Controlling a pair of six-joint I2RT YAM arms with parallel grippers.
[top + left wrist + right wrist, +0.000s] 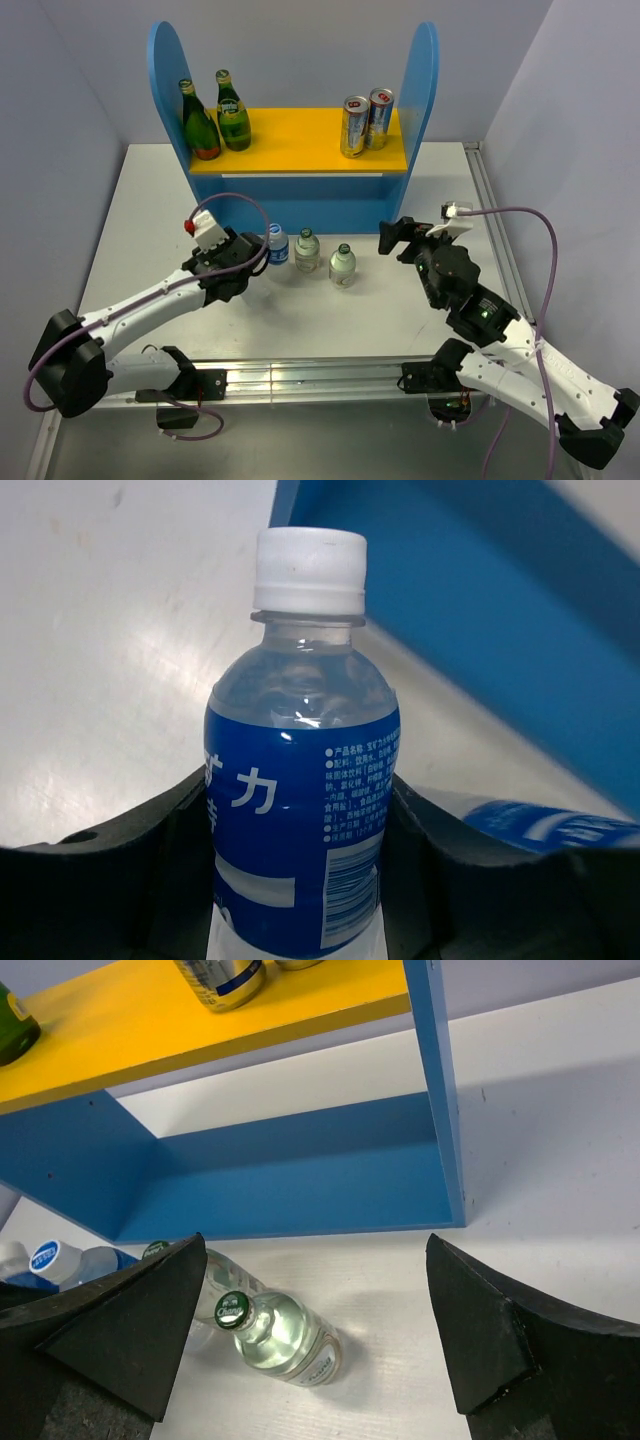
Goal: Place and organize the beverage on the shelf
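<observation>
Four drinks [233, 122] on the shelf [300, 140], four to go. Left jaws grip the blue-label bottle [300, 810]; right jaws gape empty.

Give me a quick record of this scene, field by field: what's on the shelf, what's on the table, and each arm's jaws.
shelf, yellow board: two green bottles at left, two cans at right, standing
table, in front of shelf: blue-label bottle, two clear green-capped bottles, in a row
left gripper: jaws shut on blue-label bottle
right gripper: jaws open, holding nothing, right of the row
</observation>
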